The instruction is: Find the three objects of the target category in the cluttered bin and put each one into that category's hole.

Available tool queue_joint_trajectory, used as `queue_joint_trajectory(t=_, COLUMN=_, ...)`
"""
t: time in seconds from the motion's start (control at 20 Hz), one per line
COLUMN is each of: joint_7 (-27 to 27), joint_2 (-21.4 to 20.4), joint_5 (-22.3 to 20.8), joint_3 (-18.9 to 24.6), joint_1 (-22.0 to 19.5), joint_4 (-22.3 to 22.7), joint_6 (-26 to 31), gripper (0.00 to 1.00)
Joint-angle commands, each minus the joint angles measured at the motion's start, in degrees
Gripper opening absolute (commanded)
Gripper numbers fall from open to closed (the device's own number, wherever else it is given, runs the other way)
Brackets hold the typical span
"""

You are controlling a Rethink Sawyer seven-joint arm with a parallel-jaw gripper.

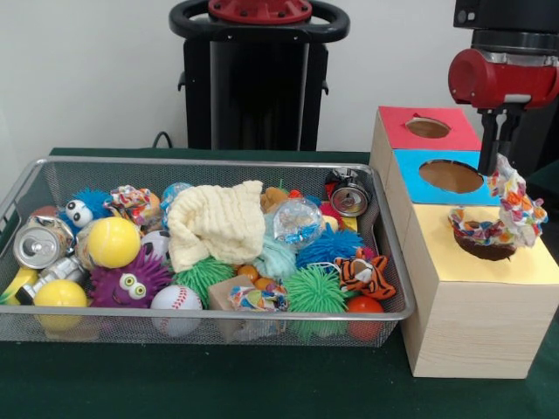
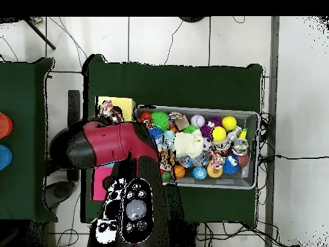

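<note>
The wire-mesh bin (image 1: 391,262) lies on the green table, full of toys; it also shows in the overhead view (image 2: 252,117). My gripper (image 1: 492,164) is at the right, above the wooden box, shut on a speckled crumpled wrapper (image 1: 514,208). The wrapper hangs down onto the hole (image 1: 486,247) in the box's yellow top, and its lower end rests on the hole's rim. It also shows in the overhead view (image 2: 110,114) beside my arm. Two more crumpled wrappers lie in the bin: one at the far left (image 1: 131,202), one at the front centre (image 1: 258,298).
The box also has a red top with a hole (image 1: 428,127) and a blue top with a hole (image 1: 451,175). In the bin lie a cream waffle cloth (image 1: 218,223), a clear crinkly ball (image 1: 297,220), cans (image 1: 39,243), balls and a tiger toy (image 1: 365,272).
</note>
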Motion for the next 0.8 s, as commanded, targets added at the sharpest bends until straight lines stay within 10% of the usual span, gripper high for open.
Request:
queue_joint_trajectory(t=0.05, joint_7=6.9, joint_2=3.5, joint_5=-0.1, joint_3=2.6, joint_1=-1.1, joint_4=-1.1, joint_6=0.1, gripper=0.0)
queue_joint_trajectory(t=0.8, joint_7=7.1, joint_2=4.6, joint_5=0.3, joint_3=2.8, joint_1=-1.1, joint_4=-1.6, joint_6=0.1, gripper=0.0)
